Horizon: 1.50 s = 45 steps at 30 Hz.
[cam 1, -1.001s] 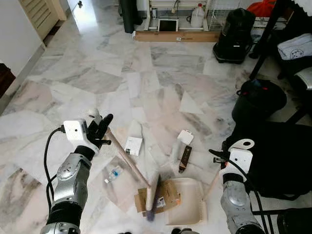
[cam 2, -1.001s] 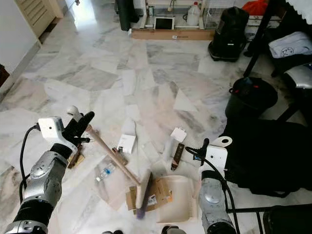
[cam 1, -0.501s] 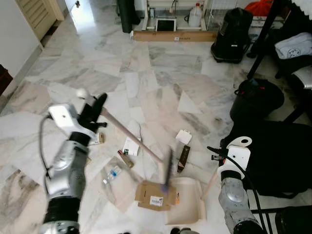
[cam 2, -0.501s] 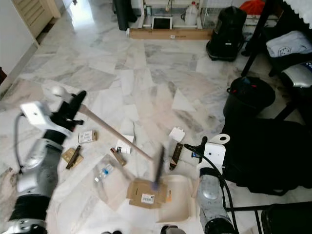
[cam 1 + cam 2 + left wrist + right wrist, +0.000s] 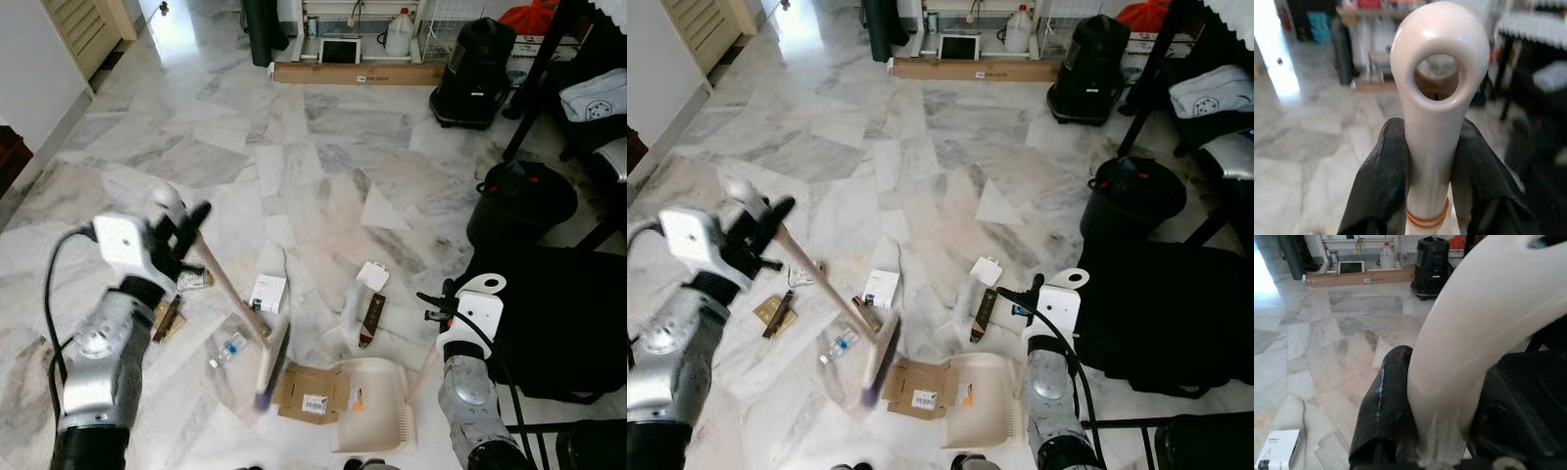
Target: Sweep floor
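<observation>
My left gripper (image 5: 181, 227) is shut on the cream broom handle (image 5: 1434, 122), near its looped top end. The handle (image 5: 223, 286) slants down to the broom head (image 5: 269, 364), blurred, just left of a flat cardboard box (image 5: 313, 392). That box lies at the mouth of the cream dustpan (image 5: 377, 403) on the marble floor. My right gripper (image 5: 441, 305) is shut on the dustpan's cream handle (image 5: 1474, 357), which rises from the pan at the right. Litter lies around: a small white box (image 5: 266, 291), a plastic bottle (image 5: 228, 348), a white card (image 5: 372, 275) and a dark strip (image 5: 371, 318).
A black bin (image 5: 519, 201) and black bag (image 5: 549, 313) stand close on the right. A black vacuum (image 5: 473, 69), a long cardboard box (image 5: 358, 72) and a jug (image 5: 398, 31) line the far wall. A wall with skirting (image 5: 39, 137) runs along the left.
The left arm swung the broom back: its head went from over the dustpan's mouth to the left of the cardboard box. The right gripper and dustpan stayed put.
</observation>
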### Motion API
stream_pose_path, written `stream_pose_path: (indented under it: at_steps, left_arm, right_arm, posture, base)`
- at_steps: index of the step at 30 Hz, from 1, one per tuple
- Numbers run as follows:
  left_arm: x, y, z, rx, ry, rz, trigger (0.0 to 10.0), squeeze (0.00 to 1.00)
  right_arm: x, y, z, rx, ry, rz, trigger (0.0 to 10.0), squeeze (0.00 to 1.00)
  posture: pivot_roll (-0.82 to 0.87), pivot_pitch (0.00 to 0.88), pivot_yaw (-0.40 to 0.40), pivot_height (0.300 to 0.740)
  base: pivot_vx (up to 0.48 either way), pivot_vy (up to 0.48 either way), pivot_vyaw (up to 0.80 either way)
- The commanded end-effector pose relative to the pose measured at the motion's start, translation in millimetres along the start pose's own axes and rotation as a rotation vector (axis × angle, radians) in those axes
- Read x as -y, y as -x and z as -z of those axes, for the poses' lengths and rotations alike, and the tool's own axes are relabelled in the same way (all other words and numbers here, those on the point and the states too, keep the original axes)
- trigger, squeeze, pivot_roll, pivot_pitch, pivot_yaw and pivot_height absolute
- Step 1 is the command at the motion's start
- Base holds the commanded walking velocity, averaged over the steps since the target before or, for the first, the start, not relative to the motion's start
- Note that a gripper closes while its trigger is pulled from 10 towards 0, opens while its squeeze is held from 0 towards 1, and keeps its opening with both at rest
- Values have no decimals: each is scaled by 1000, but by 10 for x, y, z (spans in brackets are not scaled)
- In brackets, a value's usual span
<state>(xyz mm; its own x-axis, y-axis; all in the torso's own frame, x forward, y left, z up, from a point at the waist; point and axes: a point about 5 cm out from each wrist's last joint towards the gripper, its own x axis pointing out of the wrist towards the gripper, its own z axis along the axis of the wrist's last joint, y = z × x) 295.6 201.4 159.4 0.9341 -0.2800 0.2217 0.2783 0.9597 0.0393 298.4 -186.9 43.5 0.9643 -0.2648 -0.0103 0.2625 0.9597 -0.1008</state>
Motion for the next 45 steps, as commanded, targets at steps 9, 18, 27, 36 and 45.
stream_pose_path:
  at_steps: [9,18,27,36,45]
  left_arm:
    - [60,143,124,-69,-67,41,10000,0]
    - [-28,228,366,-105,11,-76,10000,0]
    - [-21,172,499,-106,143,-130,10000,0]
    - [-83,127,516,-52,344,-207,10000,0]
    - [-124,67,423,7,392,-217,10000,0]
  right_arm:
    - [23,79,153,-74,-2,7,10000,0]
    - [32,87,157,-71,1,0,10000,0]
    - [91,93,161,-64,9,3,10000,0]
    - [75,75,145,-63,7,-10,10000,0]
    - [16,53,128,-65,-4,-28,10000,0]
  posture:
    - [-19,170,53,740]
    - [-49,167,49,740]
    - [-67,165,38,740]
    - [-68,161,34,740]
    - [-57,141,34,740]
  base:
    - [0,0,0]
    - [0,0,0]
    - [0,0,0]
    - [0,0,0]
    - [0,0,0]
